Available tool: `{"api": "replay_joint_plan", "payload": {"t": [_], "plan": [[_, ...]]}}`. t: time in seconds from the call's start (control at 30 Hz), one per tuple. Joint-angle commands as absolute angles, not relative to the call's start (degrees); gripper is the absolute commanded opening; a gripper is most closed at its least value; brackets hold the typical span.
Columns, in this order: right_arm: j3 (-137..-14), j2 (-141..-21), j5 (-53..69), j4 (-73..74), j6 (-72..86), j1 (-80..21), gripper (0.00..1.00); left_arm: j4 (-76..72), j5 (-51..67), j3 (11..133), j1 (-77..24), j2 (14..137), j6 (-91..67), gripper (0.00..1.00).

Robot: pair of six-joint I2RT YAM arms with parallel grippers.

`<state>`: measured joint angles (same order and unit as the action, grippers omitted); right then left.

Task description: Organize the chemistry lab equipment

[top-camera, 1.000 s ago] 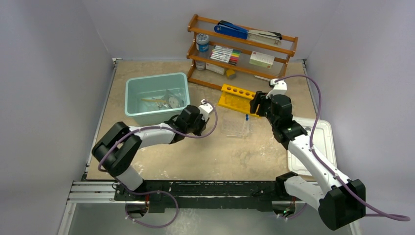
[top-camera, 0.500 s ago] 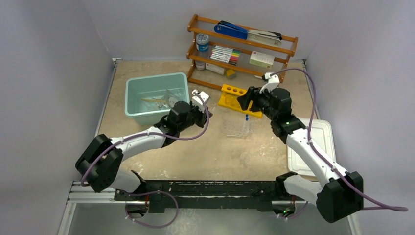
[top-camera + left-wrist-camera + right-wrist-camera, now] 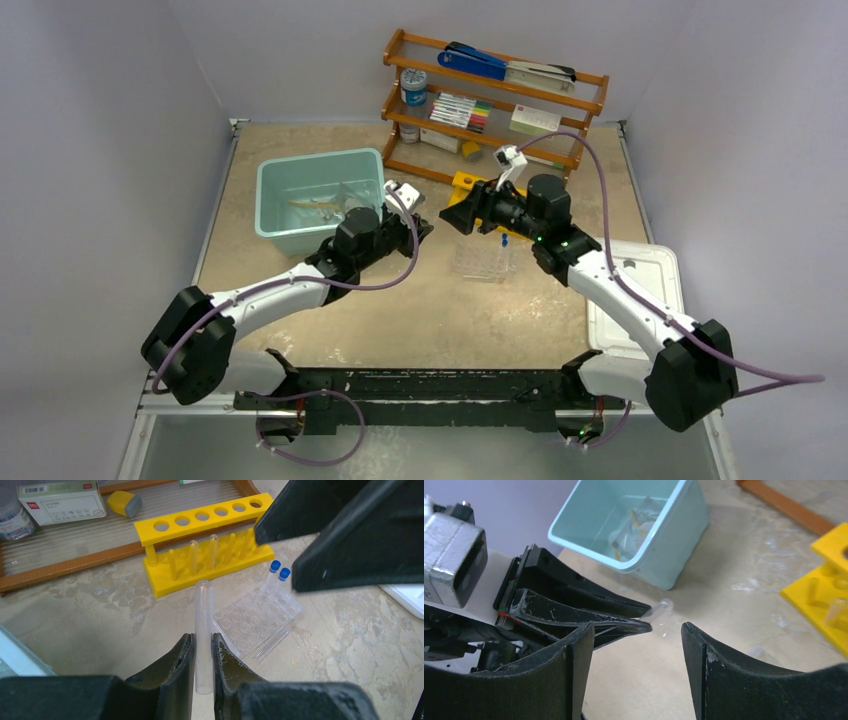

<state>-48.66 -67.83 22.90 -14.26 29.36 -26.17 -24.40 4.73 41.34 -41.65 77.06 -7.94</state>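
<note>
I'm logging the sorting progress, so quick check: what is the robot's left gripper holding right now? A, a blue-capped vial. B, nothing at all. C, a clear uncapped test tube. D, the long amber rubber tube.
C: in the left wrist view, the left gripper is closed on a clear test tube, with the tube's rounded end pointing toward the yellow holed test-tube rack.

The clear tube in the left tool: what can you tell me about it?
The test tube is a slim, colourless, see-through cylinder, glass or plastic, seemingly empty. One end is rounded and closed; it juts out past the left tool, whose two black fingers pinch its sides. It hangs above the tabletop, pointing towards the yellow rack, touching nothing else.
</note>
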Motion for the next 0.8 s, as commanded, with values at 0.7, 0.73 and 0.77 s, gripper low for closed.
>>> {"api": "replay_joint_plan", "payload": {"t": [0.7,0.73,0.77], "plan": [[-55.0,-74.2,26.3,-19.7,30.7,-30.7,0.56,-25.1,6.5,40.2,-41.7,69.8,-7.7,0.12],[-55.0,-74.3,26.2,-19.7,30.7,-30.8,0.55,-25.3,6.3,40.1,-41.6,69.5,-7.7,0.12],[-54.9,-74.4,26.2,-19.8,30.6,-30.8,0.55,-25.3,6.2,40.1,-41.7,69.3,-7.7,0.12]]}}
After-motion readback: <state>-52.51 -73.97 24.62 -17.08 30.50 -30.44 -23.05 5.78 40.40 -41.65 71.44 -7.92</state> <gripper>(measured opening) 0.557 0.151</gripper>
